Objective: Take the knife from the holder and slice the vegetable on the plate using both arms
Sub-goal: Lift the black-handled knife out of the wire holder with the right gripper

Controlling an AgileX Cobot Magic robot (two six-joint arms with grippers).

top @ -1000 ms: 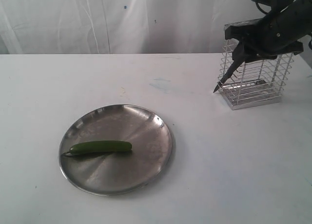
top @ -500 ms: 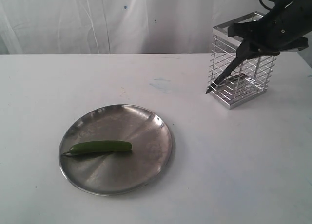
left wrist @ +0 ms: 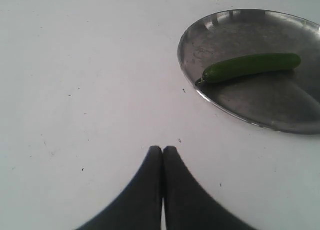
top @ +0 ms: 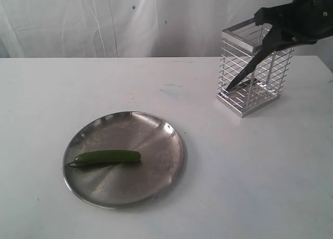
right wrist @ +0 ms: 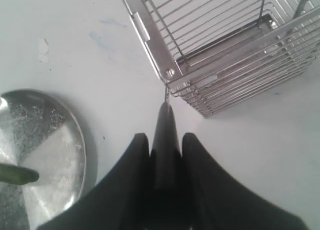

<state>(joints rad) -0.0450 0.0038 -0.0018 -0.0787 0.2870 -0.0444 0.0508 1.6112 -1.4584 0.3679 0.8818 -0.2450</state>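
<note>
Far right, up above the desk [top: 223, 187]: right pincer [top: 271, 35], clamped on the handle of the knife [top: 250, 65]. Dark blade slanting down and left across the front of the holder [top: 260, 88], tip low by its left face. Cannot tell from the exterior view whether blade and wires touch. In the right wrist view, knife wedged between both fingers, thin tip right at a rim corner of the holder. Left pincer [left wrist: 163, 152] outside the exterior view, clenched on nothing, tips pressed together, over bare desk near the plate [top: 156, 130]. Plate at near left of the desk. On it the vegetable [top: 106, 157], lying lengthwise left to right, thin stem end toward the plate's left rim. Versus a second ago: holder shifted left and turned, one corner now facing the camera, top rim partly exposed. Right arm drawn further up and right, less of it in view. Knife tip slightly higher, now in front of the wires rather than left of them. Plate and vegetable unmoved.
</note>
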